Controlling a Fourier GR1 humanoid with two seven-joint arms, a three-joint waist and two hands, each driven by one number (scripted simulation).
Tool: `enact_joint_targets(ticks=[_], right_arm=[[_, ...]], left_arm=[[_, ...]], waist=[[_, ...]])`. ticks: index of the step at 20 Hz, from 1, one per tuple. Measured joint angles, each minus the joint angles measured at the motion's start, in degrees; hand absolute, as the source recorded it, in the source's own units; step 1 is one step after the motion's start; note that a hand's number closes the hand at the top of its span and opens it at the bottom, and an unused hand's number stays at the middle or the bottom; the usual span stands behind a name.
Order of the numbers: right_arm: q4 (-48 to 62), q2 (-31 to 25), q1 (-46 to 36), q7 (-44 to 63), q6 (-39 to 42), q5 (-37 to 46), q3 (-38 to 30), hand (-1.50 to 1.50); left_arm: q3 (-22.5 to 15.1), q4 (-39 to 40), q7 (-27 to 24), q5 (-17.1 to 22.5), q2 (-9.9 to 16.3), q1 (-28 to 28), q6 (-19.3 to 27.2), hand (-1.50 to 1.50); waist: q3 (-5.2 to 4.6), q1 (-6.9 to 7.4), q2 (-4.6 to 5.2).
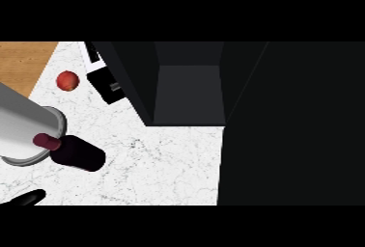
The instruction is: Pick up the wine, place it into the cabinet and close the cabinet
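The wine bottle (80, 153) is dark with a maroon cap and stands on the white marble counter (164, 164) at the left. Its cap end lies against the round end of a thick grey cylinder (25, 125) that comes in from the left edge. A small black part of my left hand (25, 198) shows at the lower left corner, apart from the bottle. The black cabinet (189, 91) stands open at the top centre with a dark, bare inside. Its door (292, 125) fills the right side. My right hand does not show.
A red apple (68, 80) lies on the counter at the upper left, near a wooden board (25, 60). A black box-like object (107, 87) sits just left of the cabinet. White counter stretches between the bottle and the cabinet door.
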Motion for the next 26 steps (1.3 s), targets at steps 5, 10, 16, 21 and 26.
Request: enact_joint_targets(ticks=[5,10,16,21,26], right_arm=[[0.2,-0.3,-0.6,0.1,0.8,0.1,-1.2,-1.5],[0.0,0.1,-1.4,1.0,0.3,0.4,-0.4,-1.5],[-0.1,0.4,-2.6,2.0,-0.2,0.8,-0.5,-1.5],[-1.0,-0.1,-4.8,5.0,-1.3,0.8,-0.8,-1.5],[-1.3,0.6,-4.7,4.8,-1.3,0.8,-1.2,-1.5]], left_arm=[[1.0,4.9,-4.3,1.8,-1.5,1.7,-3.6,-1.5],[4.0,12.8,-11.2,4.3,-2.3,2.0,-7.7,-1.5],[5.5,20.9,-18.9,3.4,-3.1,1.5,-9.5,-1.5],[7.1,26.8,-22.6,4.3,-3.1,0.2,-11.5,-1.5],[8.3,32.6,-26.2,4.7,-3.0,-1.2,-13.5,-1.5]], waist=[[0.02,-0.04,0.03],[0.0,-0.09,0.03],[0.02,-0.13,0.05],[0.02,-0.15,0.04],[0.02,-0.16,0.06]])
